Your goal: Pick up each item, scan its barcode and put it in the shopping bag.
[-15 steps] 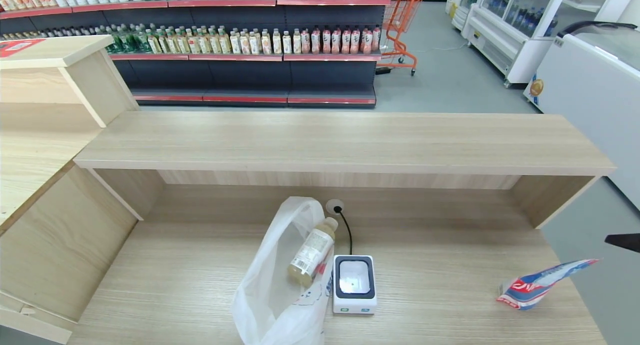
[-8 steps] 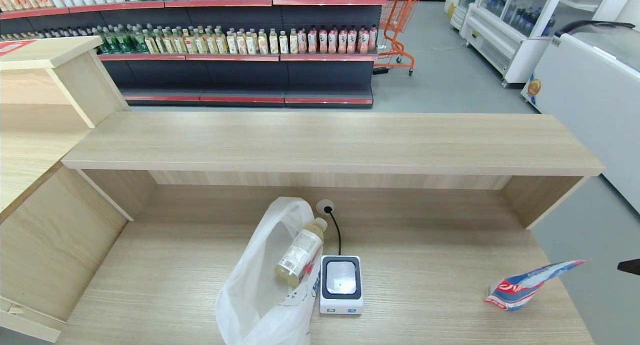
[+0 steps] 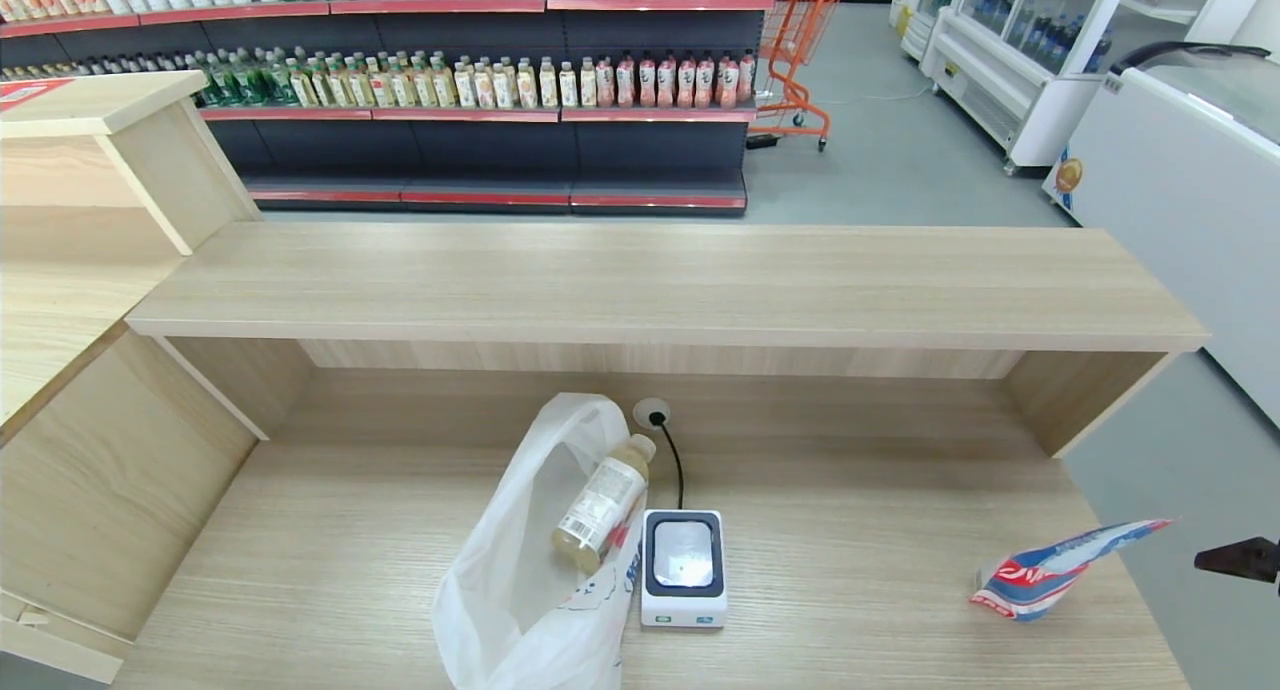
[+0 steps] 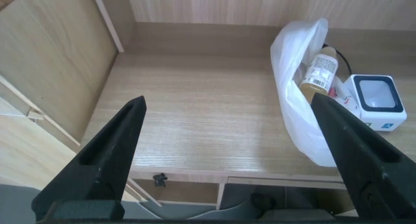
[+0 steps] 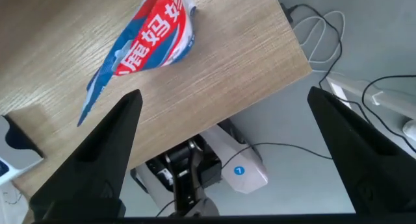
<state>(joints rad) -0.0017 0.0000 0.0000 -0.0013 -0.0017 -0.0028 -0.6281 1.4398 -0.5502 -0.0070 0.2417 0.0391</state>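
You have both sets spread wide, holding nothing. The left fingers hang over the worktop at its near edge, left part. The right fingers hang just off the right edge, by the near right corner. The packet lies at that corner, untouched. The bottle lies tilted in the mouth of the bag, mid near edge, cap toward the far edge. The scanner stands just beside the bag, on its right-edge side.
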